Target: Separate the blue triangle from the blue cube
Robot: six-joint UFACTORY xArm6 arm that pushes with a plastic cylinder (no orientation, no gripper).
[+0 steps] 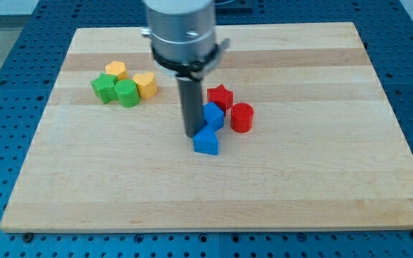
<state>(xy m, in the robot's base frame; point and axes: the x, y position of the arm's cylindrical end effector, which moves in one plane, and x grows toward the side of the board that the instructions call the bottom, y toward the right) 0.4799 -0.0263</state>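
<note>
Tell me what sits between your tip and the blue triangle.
Nothing. In the camera view my tip stands right at the blue triangle's upper left edge, beside the blue cube, with no visible gap or block between; actual contact I cannot confirm.

Light was bright, even and diffuse, seemingly from overhead. The wooden board (214,186) showed no glare; blocks cast only faint, short shadows. Focus was sharp throughout, though the arm's metal collar (181,32) looked slightly motion-blurred.
</note>
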